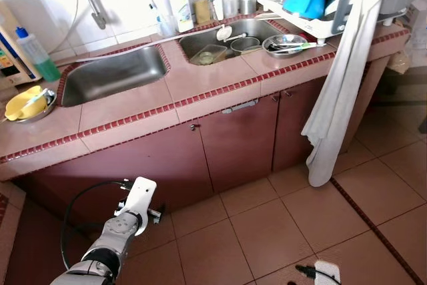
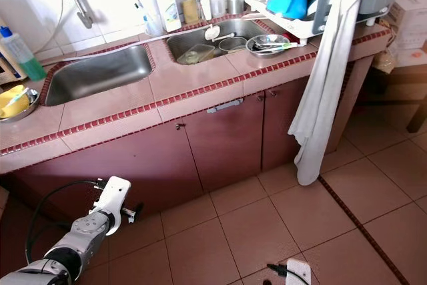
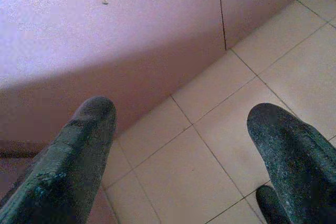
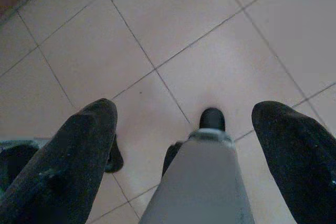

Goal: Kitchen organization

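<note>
From the head, the tiled counter [image 1: 200, 85] carried two steel sinks, the right sink [image 1: 230, 41] holding dishes, a metal bowl [image 1: 283, 45] beside it, a dish rack [image 1: 320, 5] at the far end with a white towel [image 1: 337, 85] hanging off. The left wrist view showed the left claw [image 3: 184, 145] spread wide, holding nothing, before the red cabinet door [image 3: 105, 35]. The right wrist view showed the right claw [image 4: 184, 129] equally wide over floor tiles [image 4: 210, 40].
</note>
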Tool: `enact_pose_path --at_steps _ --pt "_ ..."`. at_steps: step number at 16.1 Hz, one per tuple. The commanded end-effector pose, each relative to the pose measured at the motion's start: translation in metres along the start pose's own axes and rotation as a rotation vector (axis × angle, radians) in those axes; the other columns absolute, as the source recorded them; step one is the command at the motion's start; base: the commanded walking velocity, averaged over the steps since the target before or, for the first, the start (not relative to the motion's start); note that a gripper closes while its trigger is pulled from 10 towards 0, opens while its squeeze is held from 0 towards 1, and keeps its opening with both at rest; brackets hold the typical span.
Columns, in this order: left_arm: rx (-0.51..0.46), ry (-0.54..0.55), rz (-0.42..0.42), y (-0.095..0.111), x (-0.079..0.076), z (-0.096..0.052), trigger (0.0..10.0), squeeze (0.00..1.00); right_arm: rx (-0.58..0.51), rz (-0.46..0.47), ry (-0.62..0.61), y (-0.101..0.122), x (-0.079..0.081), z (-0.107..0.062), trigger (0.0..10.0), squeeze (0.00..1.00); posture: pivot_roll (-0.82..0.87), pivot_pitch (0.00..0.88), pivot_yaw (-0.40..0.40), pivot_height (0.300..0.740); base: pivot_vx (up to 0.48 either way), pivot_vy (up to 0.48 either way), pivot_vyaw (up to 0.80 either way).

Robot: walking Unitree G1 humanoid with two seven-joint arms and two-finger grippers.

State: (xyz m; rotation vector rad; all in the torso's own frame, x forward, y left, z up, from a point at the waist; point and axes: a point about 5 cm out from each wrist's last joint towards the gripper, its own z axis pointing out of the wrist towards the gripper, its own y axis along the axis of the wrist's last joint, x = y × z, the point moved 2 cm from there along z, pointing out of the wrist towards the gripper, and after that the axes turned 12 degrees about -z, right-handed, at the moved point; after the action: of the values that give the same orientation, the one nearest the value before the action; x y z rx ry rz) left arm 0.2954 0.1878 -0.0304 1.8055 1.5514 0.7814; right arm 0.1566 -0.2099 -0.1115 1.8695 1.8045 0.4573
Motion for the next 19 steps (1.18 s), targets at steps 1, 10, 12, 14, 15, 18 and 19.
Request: enact_pose_path --at_steps 1,10,12,14,15,18,19 --pt "0.016 0.038 0.013 -0.004 0.014 -0.003 10.0 0.0 -0.031 -0.006 -0.002 0.013 0.001 0.003 10.0 0.0 0.06 0.0 0.185 0.74 0.0 0.0 0.0" --pt "0.073 0.102 -0.156 -0.05 0.005 -0.013 10.0 0.0 -0.214 -0.266 0.121 0.109 0.028 0.013 10.0 0.0 0.08 0.0 0.011 0.74 0.0 0.0 0.0" --pt "0.11 0.093 -0.157 -0.062 -0.001 -0.015 10.0 0.0 -0.217 -0.293 0.145 0.111 0.032 0.013 10.0 0.0 0.08 0.0 -0.003 0.74 0.0 0.0 0.0" --pt "0.137 0.074 -0.147 -0.069 -0.009 -0.016 10.0 0.0 -0.222 -0.31 0.168 0.112 0.039 0.013 10.0 0.0 0.07 0.0 -0.011 0.74 0.0 0.0 0.0" --pt "0.14 0.066 -0.152 -0.069 -0.014 -0.015 10.0 0.0 -0.224 -0.308 0.166 0.114 0.037 0.013 10.0 0.0 0.07 0.0 -0.02 0.74 0.0 0.0 0.0" --pt "0.117 0.053 -0.15 -0.054 -0.018 -0.009 10.0 0.0 -0.232 -0.333 0.159 0.12 0.038 0.013 10.0 0.0 0.07 0.0 -0.046 0.74 0.0 0.0 0.0" --pt "0.109 0.043 -0.181 -0.047 -0.019 -0.007 10.0 0.0 -0.241 -0.351 0.16 0.124 0.04 0.013 10.0 0.0 0.07 0.0 -0.047 0.74 0.0 0.0 0.0"
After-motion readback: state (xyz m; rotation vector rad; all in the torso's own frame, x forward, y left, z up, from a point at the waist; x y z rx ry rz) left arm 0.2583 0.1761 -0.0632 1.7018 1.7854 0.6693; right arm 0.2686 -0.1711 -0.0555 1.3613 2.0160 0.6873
